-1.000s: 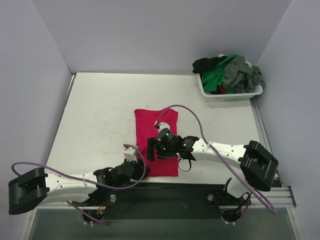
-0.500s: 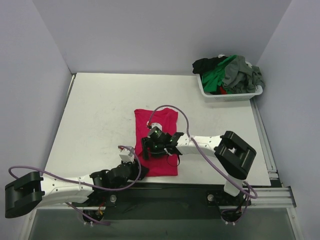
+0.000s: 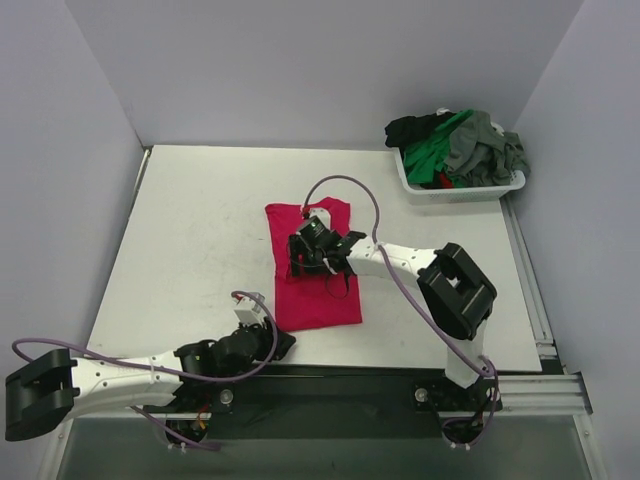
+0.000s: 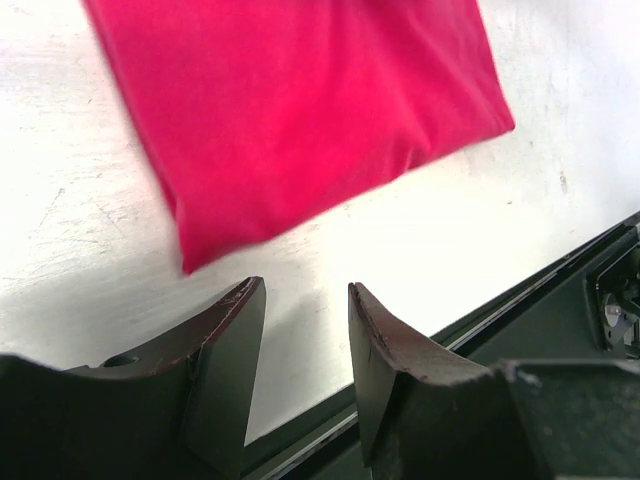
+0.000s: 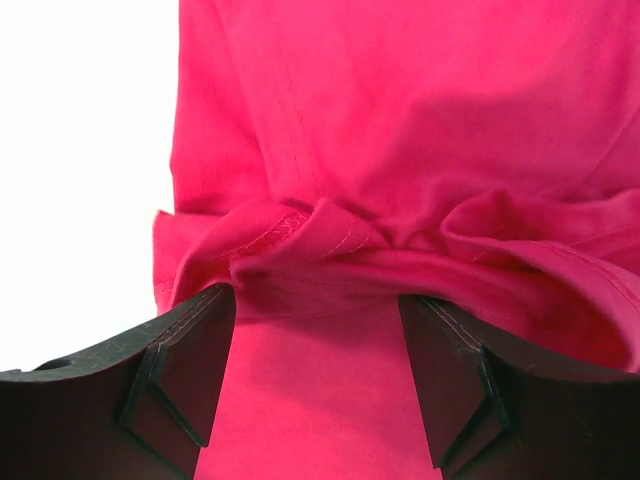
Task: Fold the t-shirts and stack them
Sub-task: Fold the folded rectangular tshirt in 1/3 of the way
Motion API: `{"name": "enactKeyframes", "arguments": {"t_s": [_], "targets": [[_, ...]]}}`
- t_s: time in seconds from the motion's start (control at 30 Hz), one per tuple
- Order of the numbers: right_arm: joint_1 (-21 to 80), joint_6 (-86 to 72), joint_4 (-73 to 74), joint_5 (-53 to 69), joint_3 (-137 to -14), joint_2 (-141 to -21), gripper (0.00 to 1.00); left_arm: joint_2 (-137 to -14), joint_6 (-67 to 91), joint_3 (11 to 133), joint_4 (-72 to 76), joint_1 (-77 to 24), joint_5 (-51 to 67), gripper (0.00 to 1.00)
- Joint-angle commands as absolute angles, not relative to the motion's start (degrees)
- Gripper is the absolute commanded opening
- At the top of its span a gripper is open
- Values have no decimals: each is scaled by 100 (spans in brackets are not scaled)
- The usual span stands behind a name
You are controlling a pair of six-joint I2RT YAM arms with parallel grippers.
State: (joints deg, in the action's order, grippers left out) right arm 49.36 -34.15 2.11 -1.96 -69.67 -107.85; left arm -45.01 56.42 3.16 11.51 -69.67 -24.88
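My right pincer (image 5: 315, 300) gapes wide, the crimson t-shirt (image 5: 400, 130) bunched at its tips. Left pincer (image 4: 305, 295) released, just off the shirt's corner, by the worktop (image 4: 560, 110) edge.

t-shirt (image 3: 320, 300) lies mid table (image 3: 200, 230); basket (image 3: 470, 192) at far-right corner.

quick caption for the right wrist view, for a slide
Open right pincer poised over a bunched fold in the red t-shirt

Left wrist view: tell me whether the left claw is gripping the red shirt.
No, the left claw stands open over the table, with the red shirt lying just beyond its tips.
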Motion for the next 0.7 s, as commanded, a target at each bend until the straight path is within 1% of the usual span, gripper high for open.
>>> {"name": "enactKeyframes", "arguments": {"t_s": [0.0, 0.2, 0.37, 0.5, 0.67], "targets": [[4808, -3085, 492, -518, -7452, -10846, 68, -4403, 5731, -211, 1002, -6961, -2558, 49], [4676, -2901, 510, -598, -7988, -11039, 68, -4438, 5581, -35, 923, -6961, -2558, 49], [4597, -2839, 536, -589, -8095, -11031, 68, -4526, 5467, 158, 914, -6961, -2540, 50], [4605, -2804, 554, -589, -7753, -10601, 68, -4570, 5309, 377, 853, -6961, -2593, 50], [4728, -2751, 554, -563, -7103, -9915, 68, -4684, 4748, 1036, 896, -6961, -2584, 50]]}}
